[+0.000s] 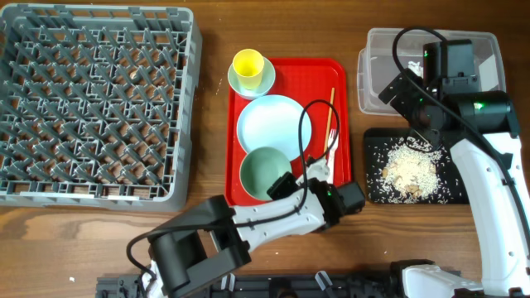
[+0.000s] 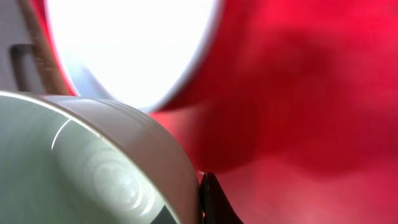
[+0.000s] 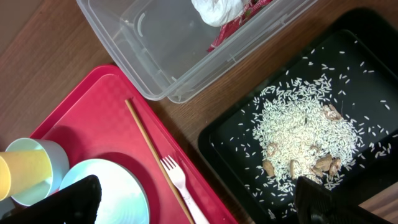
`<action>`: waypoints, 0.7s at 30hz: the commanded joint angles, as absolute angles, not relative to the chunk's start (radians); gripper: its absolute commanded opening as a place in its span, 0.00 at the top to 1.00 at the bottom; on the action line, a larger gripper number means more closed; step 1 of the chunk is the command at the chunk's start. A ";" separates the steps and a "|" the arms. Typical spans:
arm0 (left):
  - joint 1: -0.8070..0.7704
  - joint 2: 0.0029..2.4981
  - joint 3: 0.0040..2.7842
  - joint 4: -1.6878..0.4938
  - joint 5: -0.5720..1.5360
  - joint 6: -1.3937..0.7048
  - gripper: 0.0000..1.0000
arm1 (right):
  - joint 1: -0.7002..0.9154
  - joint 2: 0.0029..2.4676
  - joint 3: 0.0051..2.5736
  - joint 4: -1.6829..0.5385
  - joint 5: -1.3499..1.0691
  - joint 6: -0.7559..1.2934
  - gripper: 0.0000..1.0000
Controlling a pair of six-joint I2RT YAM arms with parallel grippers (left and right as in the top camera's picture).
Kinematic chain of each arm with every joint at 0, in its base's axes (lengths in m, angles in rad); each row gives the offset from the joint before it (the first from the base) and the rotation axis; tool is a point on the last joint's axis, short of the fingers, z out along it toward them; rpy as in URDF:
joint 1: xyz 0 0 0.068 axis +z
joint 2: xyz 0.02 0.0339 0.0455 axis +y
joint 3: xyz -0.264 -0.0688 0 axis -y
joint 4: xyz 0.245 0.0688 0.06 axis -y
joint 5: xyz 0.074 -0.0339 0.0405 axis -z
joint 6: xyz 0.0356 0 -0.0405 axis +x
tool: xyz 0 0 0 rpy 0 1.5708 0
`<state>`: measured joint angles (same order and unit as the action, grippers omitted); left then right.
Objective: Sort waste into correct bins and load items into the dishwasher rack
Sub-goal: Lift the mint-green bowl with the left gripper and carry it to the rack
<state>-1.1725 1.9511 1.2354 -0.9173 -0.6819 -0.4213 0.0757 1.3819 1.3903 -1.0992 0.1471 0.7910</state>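
The grey dishwasher rack (image 1: pixel 95 103) stands at the left. On the red tray (image 1: pixel 286 66) a yellow cup (image 1: pixel 248 64) sits in a pale bowl (image 1: pixel 267 80), with the plate (image 1: pixel 273 122), fork (image 1: pixel 331 147) and chopstick (image 1: pixel 332 106) nearby. My left gripper (image 1: pixel 290 180) is shut on the rim of the pale green bowl (image 1: pixel 263 172), which fills the lower left of the left wrist view (image 2: pixel 93 162). My right gripper (image 3: pixel 199 205) is open and empty, above the front edge of the clear tub. The rice (image 3: pixel 305 130) lies in the black tray. The wrapper (image 3: pixel 224 12) lies in the clear tub (image 3: pixel 155 56).
In the overhead view the clear tub (image 1: pixel 373 74) stands at the back right and the black tray (image 1: pixel 374 170) in front of it. The right arm hangs over both. Bare wooden table lies between the rack and the red tray.
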 commanded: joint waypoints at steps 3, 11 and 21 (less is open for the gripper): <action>-1.008 1.888 1.257 -0.930 -0.869 -0.427 0.96 | 0.075 1.384 1.396 -1.100 0.164 0.786 0.00; -0.684 1.877 1.257 -0.805 -1.125 -0.354 0.96 | 0.075 1.384 1.396 -1.099 0.164 0.786 0.00; -0.408 1.770 1.431 -0.707 -0.903 -0.208 0.96 | 0.075 1.384 1.396 -1.099 0.164 0.786 0.00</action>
<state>-0.4530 1.8626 1.3388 -0.7143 -0.9527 -0.2527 0.0757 1.3819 1.3903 -1.0988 0.1471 0.7910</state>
